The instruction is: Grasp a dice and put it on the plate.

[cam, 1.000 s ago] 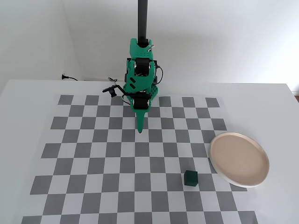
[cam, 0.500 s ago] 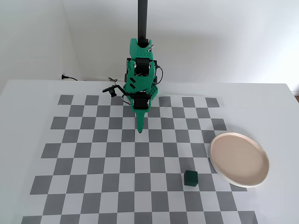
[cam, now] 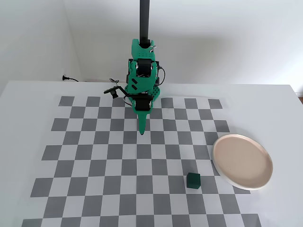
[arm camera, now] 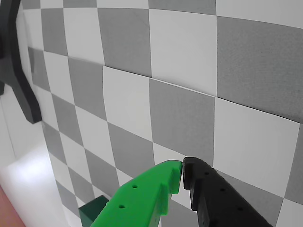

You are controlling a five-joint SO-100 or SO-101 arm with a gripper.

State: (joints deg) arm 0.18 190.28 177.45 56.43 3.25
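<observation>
The dark green dice [cam: 193,180] sits on the checkered mat near the front, just left of the beige-pink plate [cam: 243,161]. The green arm stands folded at the back of the mat, and its gripper [cam: 142,132] points down at the board, shut and empty, well away from the dice. In the wrist view the green and black fingertips of the gripper [arm camera: 182,171] touch each other above a grey square. A corner of the dice [arm camera: 92,211] peeks out at the bottom left, partly hidden by the green finger. A sliver of the plate [arm camera: 4,212] shows at the bottom-left corner.
The checkered mat [cam: 94,156] covers the white table [cam: 28,94]. A black post [cam: 144,19] rises behind the arm, and cables [cam: 113,90] lie at its left. A black bracket [arm camera: 16,71] crosses the wrist view's left edge.
</observation>
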